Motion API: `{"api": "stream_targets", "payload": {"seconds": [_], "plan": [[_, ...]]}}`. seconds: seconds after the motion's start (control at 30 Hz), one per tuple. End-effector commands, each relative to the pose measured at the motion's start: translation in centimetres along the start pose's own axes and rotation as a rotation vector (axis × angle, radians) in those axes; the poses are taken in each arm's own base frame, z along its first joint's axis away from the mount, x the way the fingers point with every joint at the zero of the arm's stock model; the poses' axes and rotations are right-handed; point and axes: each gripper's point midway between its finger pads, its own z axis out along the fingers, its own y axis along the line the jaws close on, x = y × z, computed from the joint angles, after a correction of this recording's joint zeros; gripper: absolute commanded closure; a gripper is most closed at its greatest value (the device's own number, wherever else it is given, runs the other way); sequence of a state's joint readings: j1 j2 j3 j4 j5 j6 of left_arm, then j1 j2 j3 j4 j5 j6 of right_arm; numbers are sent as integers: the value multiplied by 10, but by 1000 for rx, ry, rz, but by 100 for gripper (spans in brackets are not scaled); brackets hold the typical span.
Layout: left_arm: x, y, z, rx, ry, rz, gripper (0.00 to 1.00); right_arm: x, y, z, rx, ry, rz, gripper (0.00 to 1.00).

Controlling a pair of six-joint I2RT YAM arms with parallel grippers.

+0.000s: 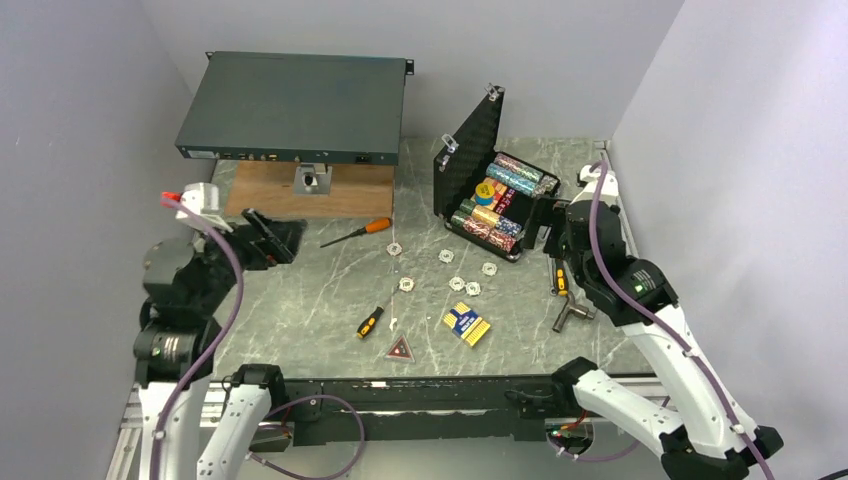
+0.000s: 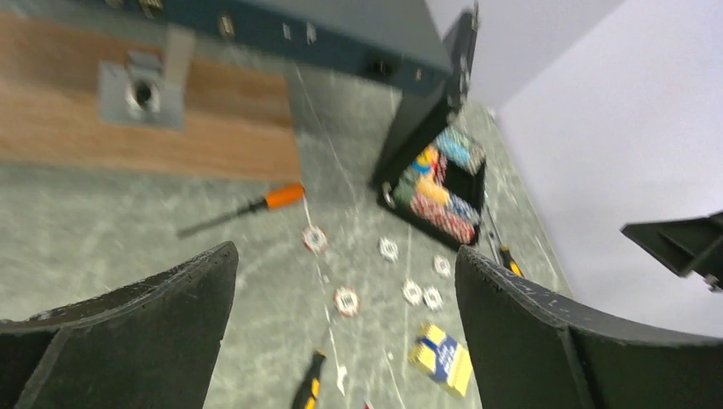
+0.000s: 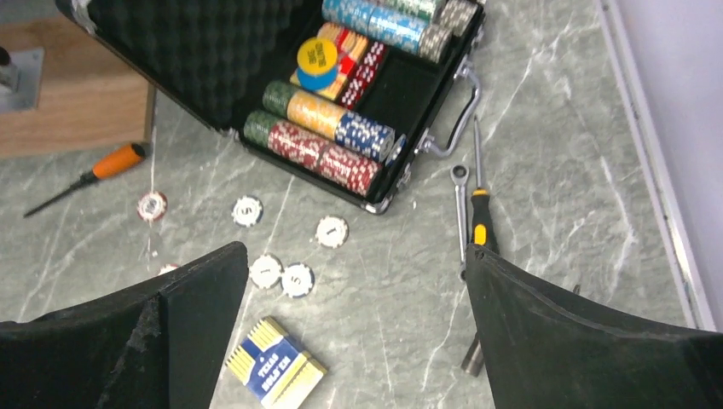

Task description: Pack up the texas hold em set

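The black case (image 1: 470, 140) stands open at the back right, its lid upright, with multicoloured chip rows (image 1: 495, 205) in its base. Several loose whitish chips (image 1: 457, 283) lie scattered on the table in front of it. The blue-yellow card box (image 1: 466, 324) and the red triangular token (image 1: 400, 348) lie nearer the front. My left gripper (image 1: 272, 236) hovers open at the left, empty, well away from the set. My right gripper (image 1: 553, 228) hangs open beside the case's right end, holding nothing.
A dark-green rack unit (image 1: 295, 105) sits on a wooden board (image 1: 345, 192) at the back left. An orange screwdriver (image 1: 356, 232) and a yellow-black one (image 1: 370, 322) lie mid-table. More hand tools (image 1: 572, 315) lie by the case's right side. Walls close in on both sides.
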State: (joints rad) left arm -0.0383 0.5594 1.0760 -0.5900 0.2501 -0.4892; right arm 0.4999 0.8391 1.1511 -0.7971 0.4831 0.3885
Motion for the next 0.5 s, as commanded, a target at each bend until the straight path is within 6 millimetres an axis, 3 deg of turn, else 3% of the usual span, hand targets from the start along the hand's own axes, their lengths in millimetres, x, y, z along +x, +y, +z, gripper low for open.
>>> {"api": "stream_targets", "payload": {"seconds": [0.0, 0.1, 0.23, 0.33, 0.47], "plan": [[49, -9, 19, 129, 155, -148, 1, 37, 12, 14, -41, 124, -5, 0], [87, -2, 26, 146, 237, -206, 1, 71, 34, 25, -144, 262, -57, 0], [117, 15, 32, 87, 355, -171, 1, 119, 61, 30, -290, 482, -116, 0], [122, 23, 35, 61, 395, -101, 1, 153, 78, 31, -414, 593, -144, 0], [120, 17, 33, 122, 362, -42, 1, 197, 77, 37, -393, 737, -239, 0]]}}
